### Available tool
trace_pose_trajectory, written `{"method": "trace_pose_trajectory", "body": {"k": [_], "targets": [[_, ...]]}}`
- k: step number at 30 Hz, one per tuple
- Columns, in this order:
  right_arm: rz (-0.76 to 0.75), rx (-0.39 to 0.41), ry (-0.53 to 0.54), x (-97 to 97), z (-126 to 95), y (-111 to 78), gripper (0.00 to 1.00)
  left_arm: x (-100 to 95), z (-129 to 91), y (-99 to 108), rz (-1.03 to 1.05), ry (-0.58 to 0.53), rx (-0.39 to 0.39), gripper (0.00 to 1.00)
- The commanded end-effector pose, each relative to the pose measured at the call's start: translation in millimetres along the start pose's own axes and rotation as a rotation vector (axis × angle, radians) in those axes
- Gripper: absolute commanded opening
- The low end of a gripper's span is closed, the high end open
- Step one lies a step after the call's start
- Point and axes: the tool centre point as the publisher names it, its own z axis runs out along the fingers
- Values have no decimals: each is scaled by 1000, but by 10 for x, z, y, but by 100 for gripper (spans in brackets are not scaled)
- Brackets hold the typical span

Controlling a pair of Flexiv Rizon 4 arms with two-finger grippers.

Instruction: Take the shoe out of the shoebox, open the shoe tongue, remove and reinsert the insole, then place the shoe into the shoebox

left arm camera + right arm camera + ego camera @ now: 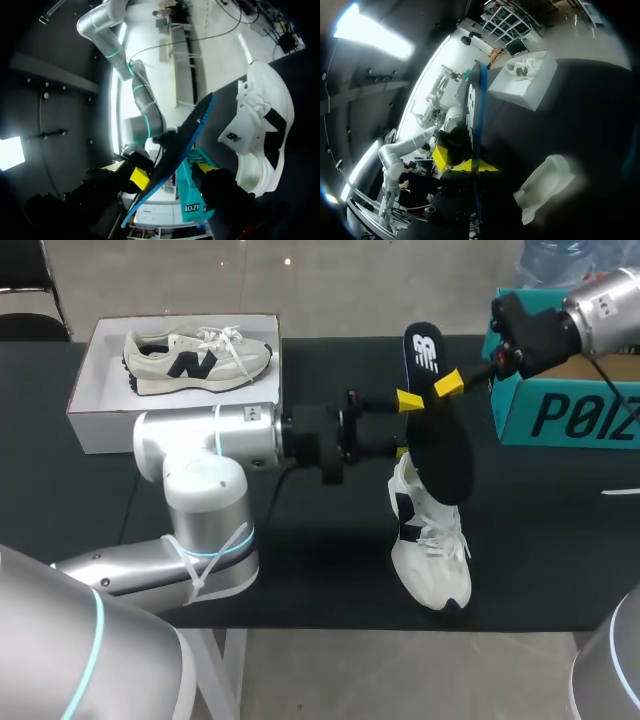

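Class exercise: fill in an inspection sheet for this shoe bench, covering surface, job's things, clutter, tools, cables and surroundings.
Surface: black table.
Job's things: white shoe lying on the table; black insole out of it, held in the air above it; white shoebox at far left, holding a second shoe.
Clutter: teal box at the right edge.
Tools: right tool shut on the insole; left tool open, insole between its fingers.
Cables: black cable hanging by the left arm's wrist.
Surroundings: grey floor, black chair at the top left.
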Motion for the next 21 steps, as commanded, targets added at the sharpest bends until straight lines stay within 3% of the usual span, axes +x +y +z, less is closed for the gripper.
{"method": "trace_pose_trajectory", "body": {"k": [1, 3, 5, 9, 11, 21], "targets": [[0, 1, 3, -10, 30, 0, 0, 19, 34, -10, 7, -3, -5, 18], [1, 0, 4, -7, 33, -9, 0, 16, 50, -11, 5, -6, -1, 27], [3, -1, 5, -6, 33, -17, 0, 12, 65, -13, 9, -8, 2, 27], [4, -2, 5, 3, 29, -25, 0, 11, 84, -16, 10, -14, 4, 16], [4, -2, 5, 9, 22, -27, 0, 11, 90, -16, 9, -15, 2, 0], [7, -28, -4, 37, 16, -25, 0, 8, 103, 3, 8, -26, -11, 0]]}}
